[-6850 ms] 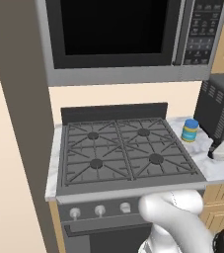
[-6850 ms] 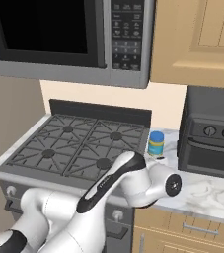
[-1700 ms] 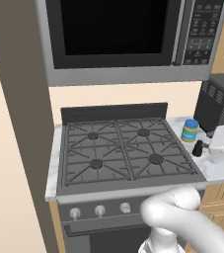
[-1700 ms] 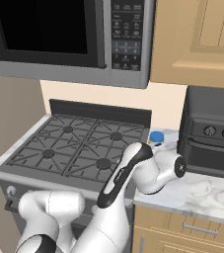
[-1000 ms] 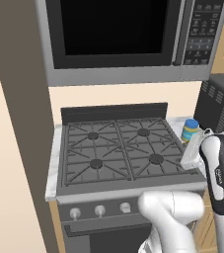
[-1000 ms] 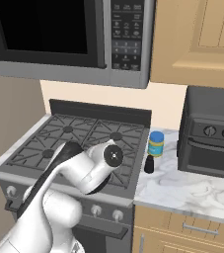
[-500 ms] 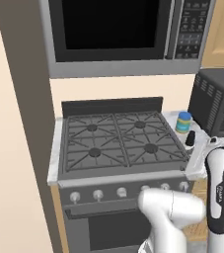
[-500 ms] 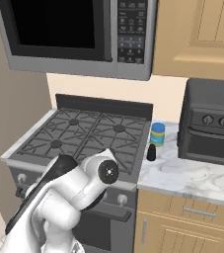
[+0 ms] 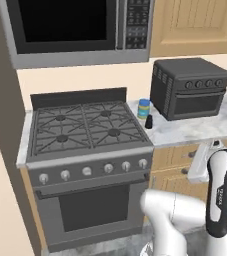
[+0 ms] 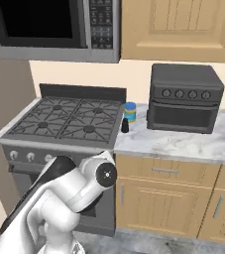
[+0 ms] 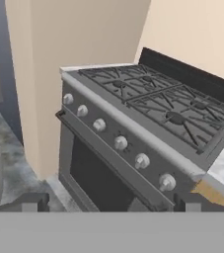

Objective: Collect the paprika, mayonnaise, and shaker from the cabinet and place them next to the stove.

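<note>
**Two jars beside the stove, tool spread and empty**

At the left of the left base view sits the stove (image 9: 87, 131), its dark grates bare and a row of knobs along its silver front. Above it hangs a microwave (image 9: 75, 27). Just right of the stove, on the marble surface (image 9: 195, 129), stands the mayonnaise (image 9: 144, 108) with its blue lid, close to the back wall. The shaker (image 9: 148, 122), small and black, stands just in front of it, near but apart from the stove's edge. Further right on the surface is a black toaster oven (image 9: 189, 87), and above it a light wood cabinet (image 9: 195, 22) with its door closed. The right base view shows the same order: stove (image 10: 64, 121), mayonnaise (image 10: 130, 112), shaker (image 10: 125, 126), toaster oven (image 10: 185, 97).

In the hand view the tool (image 11: 111, 203) looks across the stove's front from low down, its two dark fingertips (image 11: 34, 201) spread wide apart with nothing between them.
</note>
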Available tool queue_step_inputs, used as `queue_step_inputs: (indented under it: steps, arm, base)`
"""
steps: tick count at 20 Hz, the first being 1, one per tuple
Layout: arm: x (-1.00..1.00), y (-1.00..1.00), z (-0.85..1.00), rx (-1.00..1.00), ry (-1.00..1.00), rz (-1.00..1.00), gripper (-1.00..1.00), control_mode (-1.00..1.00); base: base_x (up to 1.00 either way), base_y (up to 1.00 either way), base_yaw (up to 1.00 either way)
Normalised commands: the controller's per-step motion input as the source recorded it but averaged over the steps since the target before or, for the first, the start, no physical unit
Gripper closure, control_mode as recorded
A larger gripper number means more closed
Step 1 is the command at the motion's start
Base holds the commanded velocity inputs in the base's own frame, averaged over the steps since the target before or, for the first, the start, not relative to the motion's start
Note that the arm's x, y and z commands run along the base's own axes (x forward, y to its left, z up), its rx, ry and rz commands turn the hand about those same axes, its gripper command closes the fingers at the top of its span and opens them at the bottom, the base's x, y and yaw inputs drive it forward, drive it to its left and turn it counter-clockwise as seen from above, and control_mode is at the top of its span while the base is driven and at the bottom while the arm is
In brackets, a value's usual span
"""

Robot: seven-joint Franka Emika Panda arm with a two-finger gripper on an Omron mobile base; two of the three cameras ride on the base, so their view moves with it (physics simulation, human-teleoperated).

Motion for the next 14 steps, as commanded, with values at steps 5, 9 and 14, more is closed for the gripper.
queue_step_inputs:
  steps: [5, 9, 14]
  arm:
    - [0.0, 0.0, 0.0, 0.0, 0.0, 0.0, -1.0, 1.0]
    - [0.0, 0.0, 0.0, 0.0, 0.0, 0.0, -1.0, 1.0]
    - [0.0, 0.0, 0.0, 0.0, 0.0, 0.0, -1.0, 1.0]
  base:
    - [-0.01, -0.95, -0.31]
    - [0.12, -1.0, -0.22]
    - [0.31, -1.0, -0.1]
